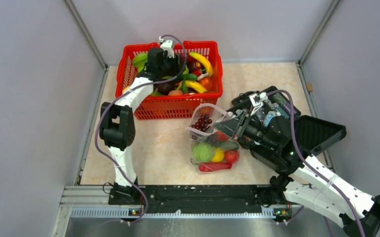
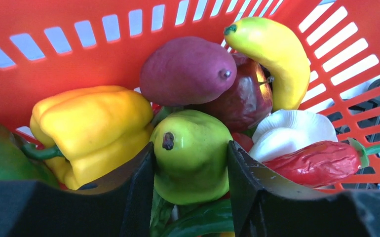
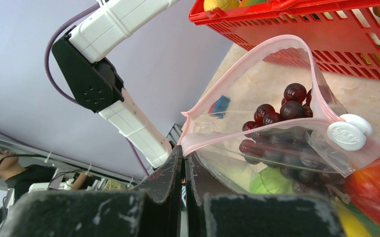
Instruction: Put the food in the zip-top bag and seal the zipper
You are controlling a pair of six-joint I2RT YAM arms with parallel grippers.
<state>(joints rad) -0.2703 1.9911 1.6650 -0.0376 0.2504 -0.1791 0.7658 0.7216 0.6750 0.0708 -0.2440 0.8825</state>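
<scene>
my left gripper point(image 2: 189, 147) is down in the red basket point(image 2: 55, 54), fingers about half open with the green pear point(image 2: 193, 163) between them, both pads against its sides. my right gripper point(image 3: 184, 154) is pinched tight on the rim of the bag point(image 3: 286, 143), holding its mouth up and open. the bag lies on the table in front of the basket, just beside the black case point(image 1: 321, 131), with grapes point(image 3: 277, 111) near the mouth and a cabbage point(image 1: 203, 151), lemon point(image 1: 218, 156), tomato point(image 1: 232, 156) and chili point(image 1: 214, 167) deeper in.

to do this well, i judge i should squeeze across the pear's widest part and lift straight up, so the yellow pepper point(image 2: 94, 128) and the red chili point(image 2: 316, 160) beside it aren't dragged along. the right hand should keep the pink zipper point(image 3: 257, 49) spread wide. the pear looks glossy and may slip.

i can't see the pear's underside or what it rests on. from above, my own arm covers it. i can't make out how firm my hold is.
</scene>
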